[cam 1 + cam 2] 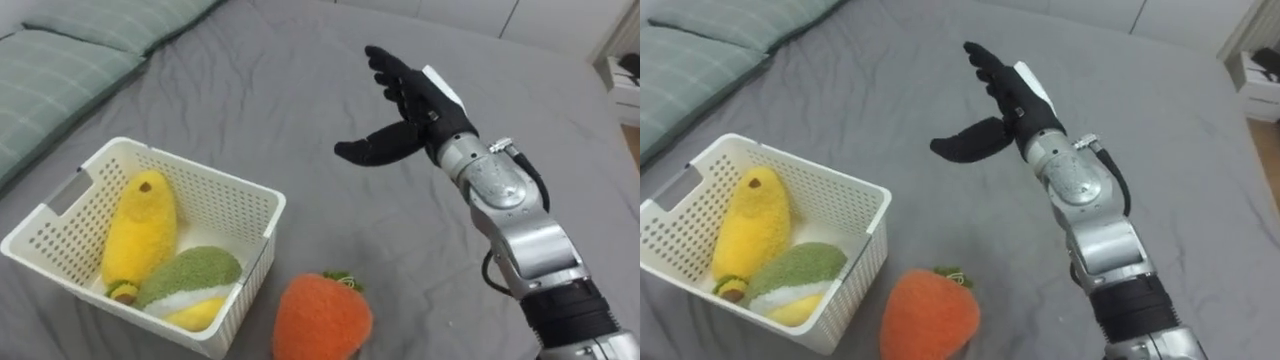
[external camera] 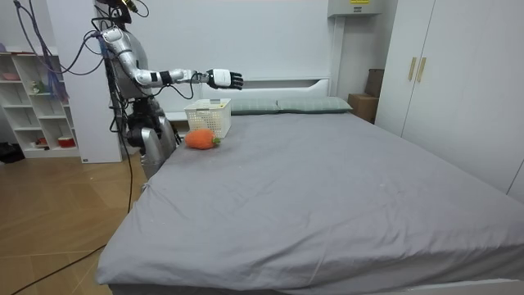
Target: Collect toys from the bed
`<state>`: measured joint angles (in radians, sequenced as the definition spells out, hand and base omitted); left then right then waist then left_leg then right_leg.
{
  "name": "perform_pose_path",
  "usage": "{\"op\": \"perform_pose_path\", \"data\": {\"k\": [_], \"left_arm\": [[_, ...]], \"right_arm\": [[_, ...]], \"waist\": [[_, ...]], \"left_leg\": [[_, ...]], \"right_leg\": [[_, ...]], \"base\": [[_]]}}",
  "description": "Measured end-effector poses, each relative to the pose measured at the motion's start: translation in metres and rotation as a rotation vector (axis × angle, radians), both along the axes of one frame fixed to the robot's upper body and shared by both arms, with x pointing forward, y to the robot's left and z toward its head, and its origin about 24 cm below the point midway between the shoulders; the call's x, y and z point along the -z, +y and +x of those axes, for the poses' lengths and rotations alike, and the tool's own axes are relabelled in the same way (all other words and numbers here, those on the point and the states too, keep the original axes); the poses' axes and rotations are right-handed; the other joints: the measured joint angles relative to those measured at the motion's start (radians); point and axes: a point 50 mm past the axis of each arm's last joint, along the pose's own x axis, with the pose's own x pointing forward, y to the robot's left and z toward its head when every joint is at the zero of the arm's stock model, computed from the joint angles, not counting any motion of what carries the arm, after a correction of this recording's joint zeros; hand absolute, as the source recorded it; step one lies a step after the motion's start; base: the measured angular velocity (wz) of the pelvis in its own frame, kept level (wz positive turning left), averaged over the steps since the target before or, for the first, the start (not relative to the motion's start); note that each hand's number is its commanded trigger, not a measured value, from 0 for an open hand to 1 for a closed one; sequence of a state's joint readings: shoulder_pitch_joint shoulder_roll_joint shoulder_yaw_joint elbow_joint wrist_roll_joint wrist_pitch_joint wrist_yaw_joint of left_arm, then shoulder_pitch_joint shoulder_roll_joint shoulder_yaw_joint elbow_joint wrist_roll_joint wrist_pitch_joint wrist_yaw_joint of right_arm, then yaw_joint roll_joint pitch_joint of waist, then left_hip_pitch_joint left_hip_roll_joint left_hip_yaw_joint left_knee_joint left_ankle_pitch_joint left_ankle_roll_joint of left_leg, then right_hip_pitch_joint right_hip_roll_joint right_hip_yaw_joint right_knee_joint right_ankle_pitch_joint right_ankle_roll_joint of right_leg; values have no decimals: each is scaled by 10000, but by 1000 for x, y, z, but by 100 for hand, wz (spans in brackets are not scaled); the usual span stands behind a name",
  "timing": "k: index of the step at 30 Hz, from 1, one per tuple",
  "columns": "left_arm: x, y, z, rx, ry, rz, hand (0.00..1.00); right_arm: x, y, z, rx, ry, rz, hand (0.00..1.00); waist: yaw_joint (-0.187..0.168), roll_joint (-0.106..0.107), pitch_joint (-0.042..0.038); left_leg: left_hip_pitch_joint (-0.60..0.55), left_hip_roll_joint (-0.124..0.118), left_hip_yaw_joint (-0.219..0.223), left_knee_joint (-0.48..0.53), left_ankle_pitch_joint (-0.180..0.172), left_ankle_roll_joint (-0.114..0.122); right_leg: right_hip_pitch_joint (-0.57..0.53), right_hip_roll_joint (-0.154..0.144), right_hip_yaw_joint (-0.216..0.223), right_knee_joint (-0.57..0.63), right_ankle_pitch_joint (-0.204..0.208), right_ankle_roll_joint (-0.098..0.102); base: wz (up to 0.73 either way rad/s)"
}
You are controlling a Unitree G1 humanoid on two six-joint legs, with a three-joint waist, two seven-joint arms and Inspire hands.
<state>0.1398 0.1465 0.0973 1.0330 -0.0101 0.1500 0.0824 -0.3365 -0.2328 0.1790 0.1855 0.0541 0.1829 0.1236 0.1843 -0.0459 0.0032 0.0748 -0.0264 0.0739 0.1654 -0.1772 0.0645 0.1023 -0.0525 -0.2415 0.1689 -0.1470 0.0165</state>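
Okay, my right hand point(image 1: 418, 108) hovers out over the grey bed point(image 1: 300, 60), fingers point(image 1: 386, 70) spread and released, thumb swung out to the side, holding nothing. The toy I'm after is the orange plush toy point(image 1: 322, 318), lying on the bed well below and back from the fingers, towards my body and just beside the near corner of the white basket point(image 1: 262, 236). I can't tell whether it touches the basket wall. Inside the basket lie a yellow plush toy point(image 1: 140, 228) and a green plush toy point(image 1: 190, 275), side by side, so I judge two toys collected and one left out here. The room view has me standing at the bedside next to the basket, arm stretched out level over the mattress. As I read it, this is the step between toys: hand empty, next target not yet approached. The next move calls for drawing the arm in and down, turning the palm towards the orange toy, and closing round its soft body from above. It then has to go over the basket rim on the thumb side of the fingers. The toy looks round and squashy, so I'd want a full wrap, not a pinch.
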Motion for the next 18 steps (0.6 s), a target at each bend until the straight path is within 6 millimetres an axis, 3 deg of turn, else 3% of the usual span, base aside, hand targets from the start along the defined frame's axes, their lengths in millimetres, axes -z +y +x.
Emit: {"op": "perform_pose_path", "data": {"k": [4, 8, 13, 18], "left_arm": [[0, -5, 5, -323, -292, -268, 0], [1, -8, 3, -654, -331, -462, 0], [1, -8, 1, -813, -314, -528, 0], [2, -8, 0, -820, -295, -565, 0]], "right_arm": [[17, -5, -11, 169, 547, 58, 0], [29, -7, -20, 98, 1026, 44, 0], [37, 9, -26, -833, 1454, 88, 0], [63, 29, -48, -2309, 2705, 74, 0]], "waist": [[-249, 120, -28], [-281, 231, -52], [-309, 240, -49], [-109, 247, -41]], "left_leg": [[14, 32, 198, -18, -30, 3], [47, 48, 373, -135, -39, 6], [78, 93, 511, -159, -52, -15], [149, 120, 601, -253, -62, -29]], "right_leg": [[-50, 18, 81, 6, 3, -2], [-151, 37, 238, 20, 3, -2], [-209, 91, 365, 2, 3, -2], [-229, 125, 432, -15, 3, -2]], "base": [[-10], [-15], [-7], [-5]]}}
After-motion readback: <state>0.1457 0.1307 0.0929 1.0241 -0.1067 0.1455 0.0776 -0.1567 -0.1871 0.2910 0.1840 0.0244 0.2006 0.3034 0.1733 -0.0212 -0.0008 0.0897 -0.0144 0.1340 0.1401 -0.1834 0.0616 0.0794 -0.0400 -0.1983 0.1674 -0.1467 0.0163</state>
